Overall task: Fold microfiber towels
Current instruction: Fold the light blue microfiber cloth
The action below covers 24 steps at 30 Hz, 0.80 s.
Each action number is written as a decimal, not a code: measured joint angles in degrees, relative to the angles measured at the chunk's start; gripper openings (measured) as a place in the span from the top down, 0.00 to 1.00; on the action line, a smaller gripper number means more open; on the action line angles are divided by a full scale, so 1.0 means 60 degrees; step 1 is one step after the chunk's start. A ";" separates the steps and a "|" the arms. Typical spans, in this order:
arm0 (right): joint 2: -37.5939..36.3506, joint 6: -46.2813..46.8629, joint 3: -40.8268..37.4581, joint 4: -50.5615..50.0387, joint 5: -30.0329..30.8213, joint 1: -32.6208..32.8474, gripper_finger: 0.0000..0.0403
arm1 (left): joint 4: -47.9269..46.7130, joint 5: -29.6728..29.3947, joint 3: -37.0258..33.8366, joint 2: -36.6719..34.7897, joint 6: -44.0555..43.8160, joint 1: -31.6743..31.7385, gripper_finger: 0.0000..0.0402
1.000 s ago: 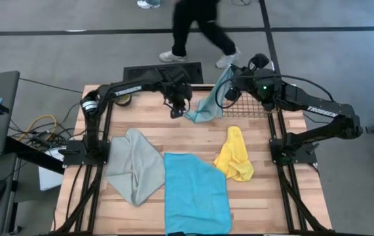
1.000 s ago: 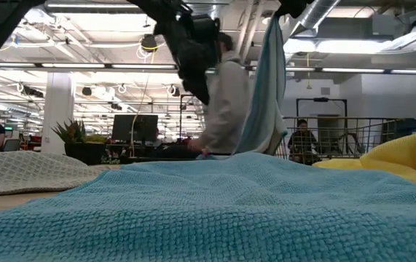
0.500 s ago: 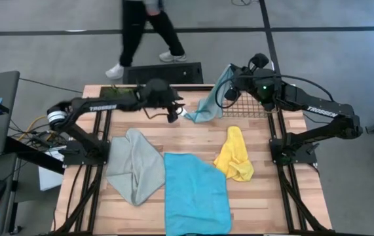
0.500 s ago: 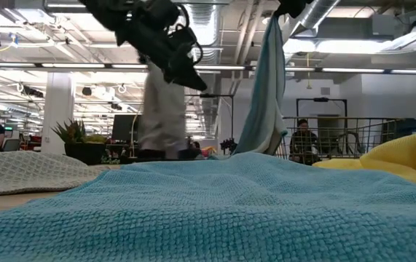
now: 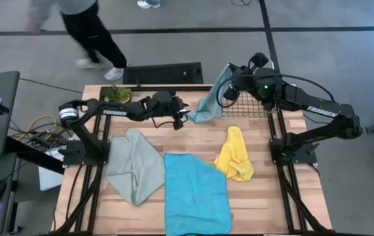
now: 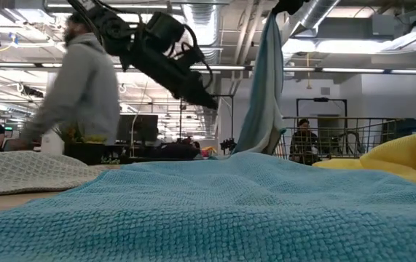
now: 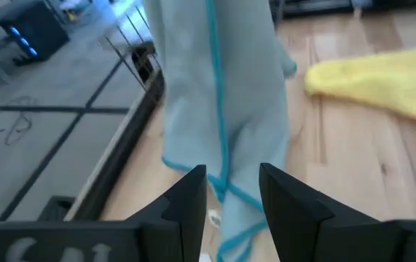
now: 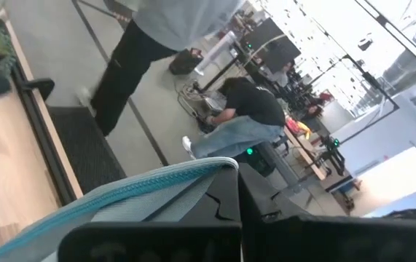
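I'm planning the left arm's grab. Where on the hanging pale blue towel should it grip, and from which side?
Probably the bottom corner of the pale blue towel. The right gripper holds its top, so it hangs free. The left gripper is open, level with the hem; come straight in from the left arm's side.

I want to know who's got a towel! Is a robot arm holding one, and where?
The right pincer pinches the pale blue towel by its top edge, letting it hang. The left pincer holds nothing.

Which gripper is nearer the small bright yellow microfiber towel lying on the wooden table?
Left. The right gripper is up by the table's far edge, shut on the hanging pale blue towel, beyond the yellow towel. The left gripper, open, sits nearer, at the blue towel's lower corner.
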 joint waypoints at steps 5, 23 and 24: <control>0.0000 -0.0087 0.0000 0.0148 -0.0014 0.0000 0.98 | 0.1637 -0.0124 0.0004 0.0981 0.0730 -0.0253 0.70; 0.0000 -0.0098 0.0000 0.0181 0.0004 -0.0004 0.99 | 0.3350 -0.1254 0.0117 0.2356 0.0420 -0.0572 0.70; 0.0000 -0.0098 0.0000 0.0181 0.0004 -0.0004 0.99 | 0.3408 -0.1203 0.0126 0.2433 0.0347 -0.0572 0.70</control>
